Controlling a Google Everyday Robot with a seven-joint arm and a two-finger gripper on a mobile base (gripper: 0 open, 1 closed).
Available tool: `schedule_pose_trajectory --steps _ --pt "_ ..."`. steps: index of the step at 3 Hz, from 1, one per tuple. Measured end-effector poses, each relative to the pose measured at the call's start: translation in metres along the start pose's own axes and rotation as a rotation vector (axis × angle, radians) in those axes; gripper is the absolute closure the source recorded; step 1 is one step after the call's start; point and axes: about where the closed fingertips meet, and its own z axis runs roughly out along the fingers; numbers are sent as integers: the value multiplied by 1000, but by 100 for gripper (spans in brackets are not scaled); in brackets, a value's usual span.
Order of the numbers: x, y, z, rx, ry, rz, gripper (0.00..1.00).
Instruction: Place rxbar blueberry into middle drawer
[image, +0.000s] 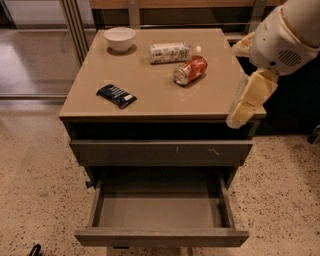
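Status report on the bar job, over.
Gripper at table's right edge, clear of bar. Bar flat on tabletop, front left. Drawer open. Can lies between gripper and bar.

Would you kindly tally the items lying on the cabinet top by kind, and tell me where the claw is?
Bowl: 1
Bottle: 1
Can: 1
Snack bar: 1
Total: 4
The claw hangs at the right edge of the cabinet top.
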Motion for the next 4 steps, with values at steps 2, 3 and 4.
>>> schedule_pose_trajectory --steps 2,3,4 --pt "-66 -42 53 -82 -93 -71 0" --pt "-66 -42 53 -82 -94 -71 0" --pt "-77 -47 75 -98 -137 -71 0"
